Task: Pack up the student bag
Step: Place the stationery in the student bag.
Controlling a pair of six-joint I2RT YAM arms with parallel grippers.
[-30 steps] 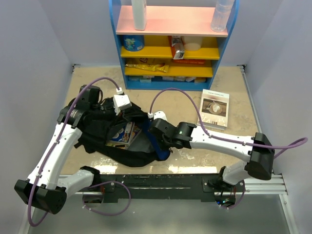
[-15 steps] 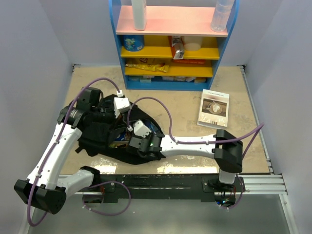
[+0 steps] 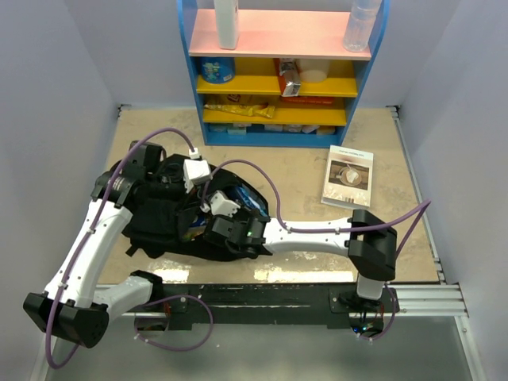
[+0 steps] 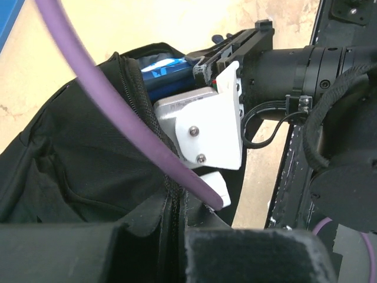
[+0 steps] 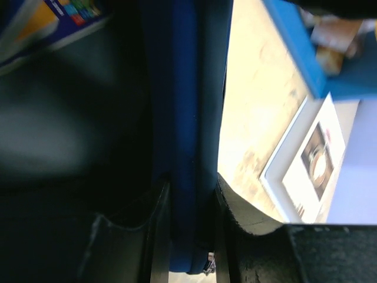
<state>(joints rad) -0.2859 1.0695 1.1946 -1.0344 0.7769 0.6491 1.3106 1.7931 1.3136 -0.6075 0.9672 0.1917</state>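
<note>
R jaws grip blue case [image 5: 182, 147] at student bag [image 3: 155, 221] mouth.

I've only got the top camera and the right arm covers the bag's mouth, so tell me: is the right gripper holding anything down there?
Observer: Yes. The right wrist view shows the right gripper shut on a dark-blue case, gripped edge-on.
Operator: And what's the left gripper doing?
Observer: The left wrist view shows the left gripper pinching the student bag at its zippered rim, with the right arm close beside it.
</note>
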